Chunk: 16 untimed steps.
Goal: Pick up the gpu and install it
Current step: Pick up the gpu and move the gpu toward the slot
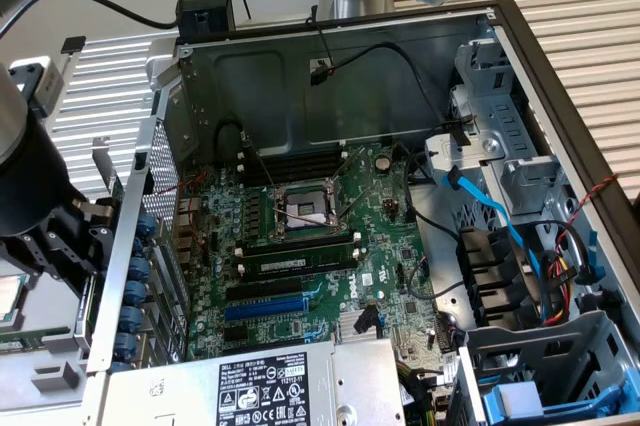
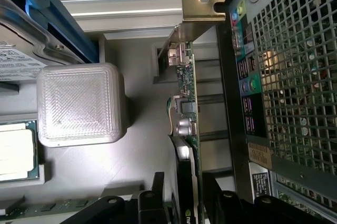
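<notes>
The gpu [image 2: 185, 103] stands on edge on the grey surface just outside the computer case's rear panel [image 2: 247, 82]. I see it edge-on: a thin green board, a black shroud and a silver bracket [image 2: 202, 3] at its far end. My gripper [image 2: 184, 184] straddles the near end of the card, with one black finger [image 2: 157, 187] on the shroud side and the other on the board side. Narrow gaps still show between fingers and card. In the exterior view the gripper [image 1: 55, 236] hangs low at that view's left, outside the case.
The open case holds the large green motherboard [image 1: 310, 236] with blue and black card slots [image 1: 265, 301], a power supply [image 1: 250, 386] and drive cages [image 1: 520, 196]. Beside the card sit a translucent white block [image 2: 79, 103] and a loose processor [image 2: 16, 150]. A mesh grille [image 2: 297, 77] flanks the rear ports.
</notes>
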Available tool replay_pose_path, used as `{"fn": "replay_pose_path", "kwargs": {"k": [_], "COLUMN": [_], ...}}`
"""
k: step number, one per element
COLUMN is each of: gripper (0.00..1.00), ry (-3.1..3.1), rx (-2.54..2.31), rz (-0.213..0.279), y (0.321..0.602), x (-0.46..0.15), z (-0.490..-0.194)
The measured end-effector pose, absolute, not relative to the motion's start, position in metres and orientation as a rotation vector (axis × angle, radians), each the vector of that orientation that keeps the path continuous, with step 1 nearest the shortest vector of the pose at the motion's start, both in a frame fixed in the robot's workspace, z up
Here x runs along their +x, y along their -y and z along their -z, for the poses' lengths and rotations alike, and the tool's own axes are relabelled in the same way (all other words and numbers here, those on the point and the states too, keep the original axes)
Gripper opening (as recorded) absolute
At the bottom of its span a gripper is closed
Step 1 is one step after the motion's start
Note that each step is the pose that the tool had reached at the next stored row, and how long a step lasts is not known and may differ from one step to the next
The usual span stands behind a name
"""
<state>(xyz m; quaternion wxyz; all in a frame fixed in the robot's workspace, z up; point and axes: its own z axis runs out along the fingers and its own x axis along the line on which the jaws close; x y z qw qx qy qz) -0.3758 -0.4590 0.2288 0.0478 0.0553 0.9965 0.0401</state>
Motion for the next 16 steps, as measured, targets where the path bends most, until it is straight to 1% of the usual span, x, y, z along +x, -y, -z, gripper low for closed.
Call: {"fn": "replay_pose_path", "kwargs": {"k": [8,9,10,11,16], "gripper": [0.42,0.39,0.39,0.32,0.32], "ry": [-3.039,-3.038,-3.038,-3.038,-3.038], "rx": [0.175,0.177,0.179,0.181,0.189], "rz": [-0.122,-0.123,-0.123,-0.124,-0.127], "y": [0.4591,0.4591,0.4590,0.4590,0.4590], "x": [-0.3759,-0.3759,-0.3759,-0.3759,-0.3758], "z": [-0.2259,-0.2256,-0.2253,-0.2250,-0.2236]}}
